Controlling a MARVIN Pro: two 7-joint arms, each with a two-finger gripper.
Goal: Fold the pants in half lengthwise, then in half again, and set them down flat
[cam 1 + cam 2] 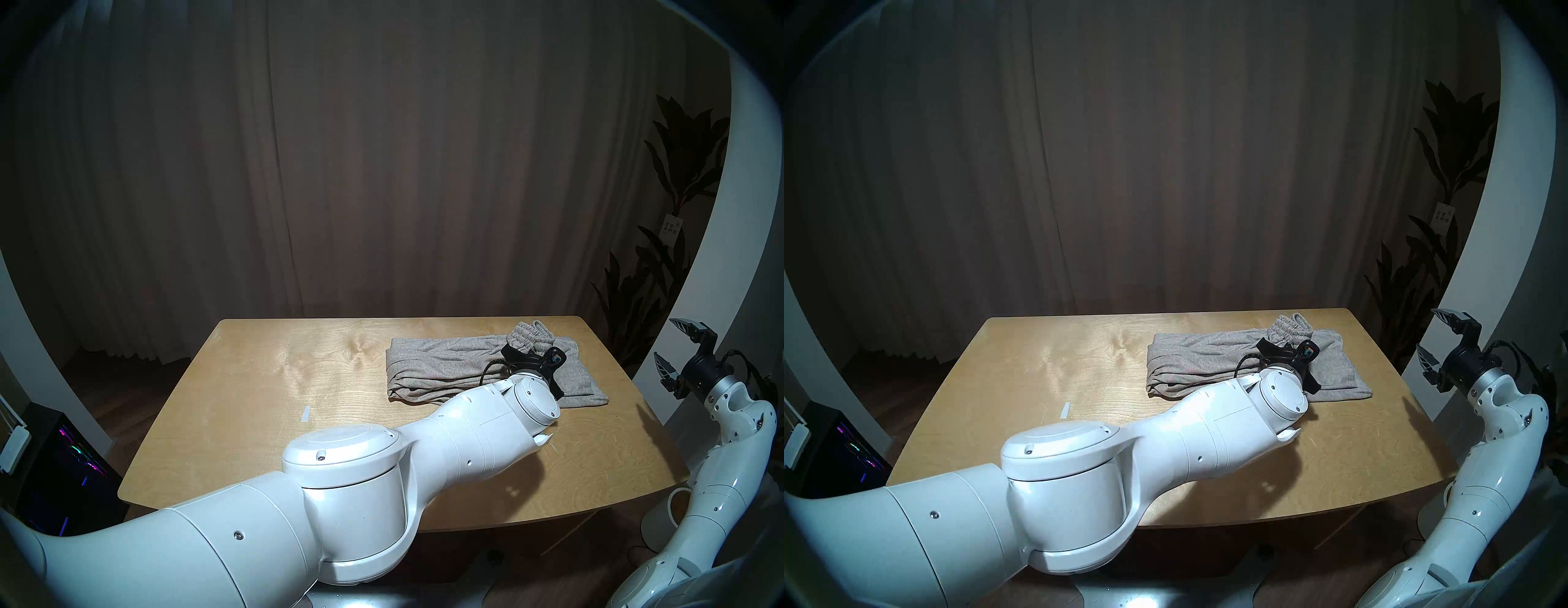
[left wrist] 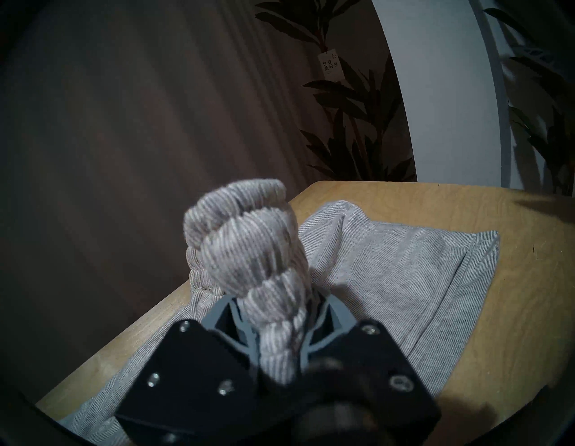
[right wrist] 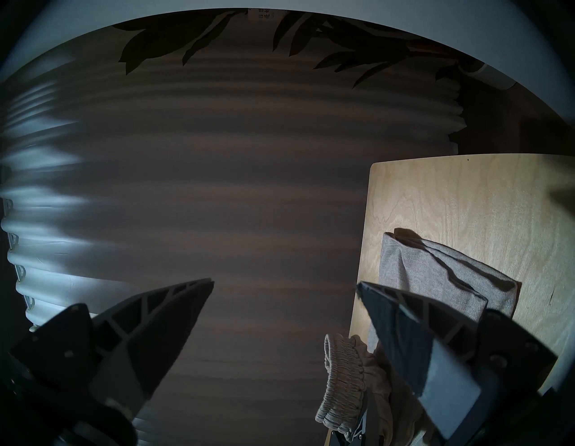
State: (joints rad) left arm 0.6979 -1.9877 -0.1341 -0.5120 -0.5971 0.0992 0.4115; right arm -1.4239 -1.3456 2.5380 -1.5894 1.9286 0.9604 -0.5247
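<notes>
Close up from the left wrist, the left gripper (image 2: 277,339) is pinching the gathered waistband of the pants (image 1: 449,373), a grip the head views are hiding, while the folded bundle is lying lengthwise left-to-right across the table's (image 1: 254,403) far right, and the right gripper (image 1: 674,344) is hanging wide, empty.

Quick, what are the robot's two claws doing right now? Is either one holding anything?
Left gripper: jaws shut on the gathered waistband of the grey sweatpants.
Right gripper: jaws wide open, holding nothing, raised beside the table.
</notes>
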